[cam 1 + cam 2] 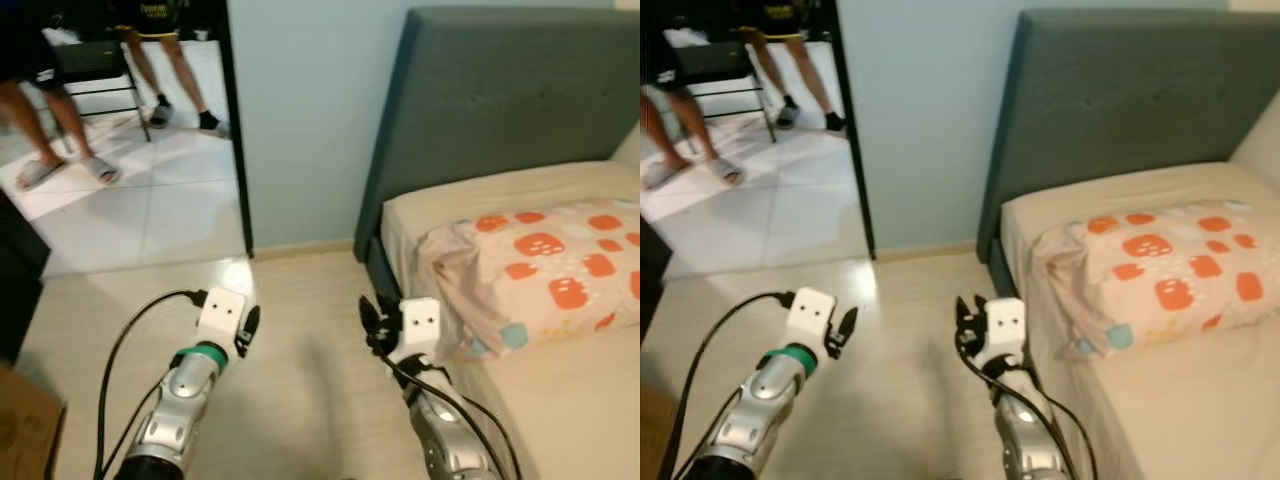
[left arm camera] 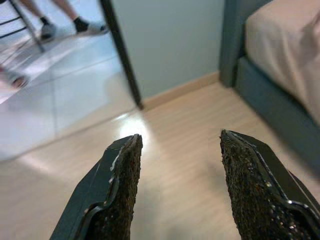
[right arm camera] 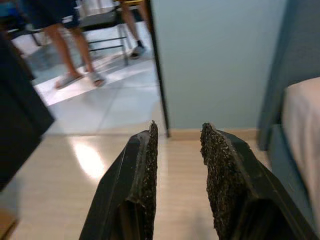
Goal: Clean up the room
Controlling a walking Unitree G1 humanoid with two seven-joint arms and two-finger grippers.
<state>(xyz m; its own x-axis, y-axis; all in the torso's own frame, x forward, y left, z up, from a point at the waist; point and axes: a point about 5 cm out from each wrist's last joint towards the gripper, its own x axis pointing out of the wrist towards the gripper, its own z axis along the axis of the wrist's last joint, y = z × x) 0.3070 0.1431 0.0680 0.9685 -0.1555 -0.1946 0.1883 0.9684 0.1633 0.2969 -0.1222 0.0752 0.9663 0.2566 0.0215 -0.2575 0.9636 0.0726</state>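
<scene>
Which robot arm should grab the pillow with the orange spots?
Probably the right. The right gripper hangs open beside the bed, just short of the pillow. The left gripper, also open, is over the bare floor, farther from the pillow.

1 bed (image 1: 560, 400) with 1 grey headboard (image 1: 500, 100) and 1 pillow (image 1: 540, 270) printed with orange patches; 1 black chair (image 1: 95, 65); 2 people's pairs of legs (image 1: 60, 120), so 4 feet on the tiles; 1 cardboard box (image 1: 25, 430); 2 silver arms, 1 left gripper (image 1: 250, 325) and 1 right gripper (image 1: 375, 325), each with 2 black fingers (image 2: 120, 190)
</scene>
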